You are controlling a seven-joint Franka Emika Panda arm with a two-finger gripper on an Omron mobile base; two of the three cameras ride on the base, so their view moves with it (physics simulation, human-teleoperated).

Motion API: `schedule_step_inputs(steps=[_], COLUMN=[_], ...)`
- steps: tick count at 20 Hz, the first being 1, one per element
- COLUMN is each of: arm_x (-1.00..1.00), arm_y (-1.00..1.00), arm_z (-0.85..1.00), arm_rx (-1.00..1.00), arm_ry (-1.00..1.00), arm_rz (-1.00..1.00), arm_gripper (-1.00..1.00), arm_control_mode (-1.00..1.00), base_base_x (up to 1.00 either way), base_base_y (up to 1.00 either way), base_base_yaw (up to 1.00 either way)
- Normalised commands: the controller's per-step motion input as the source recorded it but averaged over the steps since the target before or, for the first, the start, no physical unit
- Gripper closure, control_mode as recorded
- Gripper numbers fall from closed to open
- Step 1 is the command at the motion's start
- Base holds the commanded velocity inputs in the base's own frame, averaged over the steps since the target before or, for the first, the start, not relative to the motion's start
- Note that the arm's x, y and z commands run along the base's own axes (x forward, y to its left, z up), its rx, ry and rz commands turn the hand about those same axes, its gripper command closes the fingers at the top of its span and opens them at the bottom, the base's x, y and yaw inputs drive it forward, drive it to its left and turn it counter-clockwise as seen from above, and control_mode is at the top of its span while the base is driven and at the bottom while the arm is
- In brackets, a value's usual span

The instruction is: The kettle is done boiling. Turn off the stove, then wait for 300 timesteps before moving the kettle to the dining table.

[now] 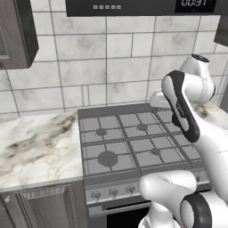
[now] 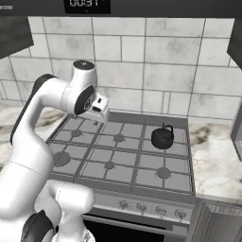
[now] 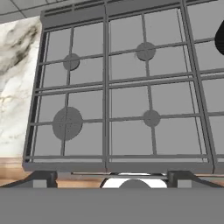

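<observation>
The black kettle sits upright on the back right burner of the grey stove; its edge shows at the right border of the hand view. My gripper hangs open and empty above the front left part of the stove, well left of the kettle. In the hand view its dark fingertips stand wide apart over the stove's front edge. The row of knobs runs along the stove front. In the left base view my arm hides the kettle. The dining table is out of view.
Marble counter flanks the stove on the left and on the right. A tiled wall rises behind it, with a dark appliance with a display overhead. Dark cabinets hang at the upper left.
</observation>
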Motion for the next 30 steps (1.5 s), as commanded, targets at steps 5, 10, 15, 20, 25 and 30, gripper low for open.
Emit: schedule_step_inputs(steps=[5,10,15,20,25,30], arm_x=[-0.56,-0.45,-0.54,-0.49,-0.47,-0.51], arm_y=[-0.35,-0.30,-0.41,-0.45,-0.36,-0.34], arm_z=[-0.24,-0.31,-0.18,-0.25,-0.24,-0.22], arm_rx=[0.15,0.16,0.11,0.11,0.11,0.15], arm_ry=[-0.06,-0.03,-0.07,-0.07,-0.08,-0.04], arm_rz=[-0.13,-0.19,-0.18,-0.18,-0.17,-0.18], arm_gripper=[-1.00,-1.00,-1.00,-1.00,-1.00,-1.00], arm_control_mode=[-1.00,-1.00,-1.00,-1.00,-1.00,-1.00], base_base_x=[0.00,0.00,0.00,0.00,0.00,0.00], base_base_y=[0.00,0.00,0.00,0.00,0.00,0.00], base_base_yaw=[0.00,0.00,0.00,0.00,0.00,0.00])
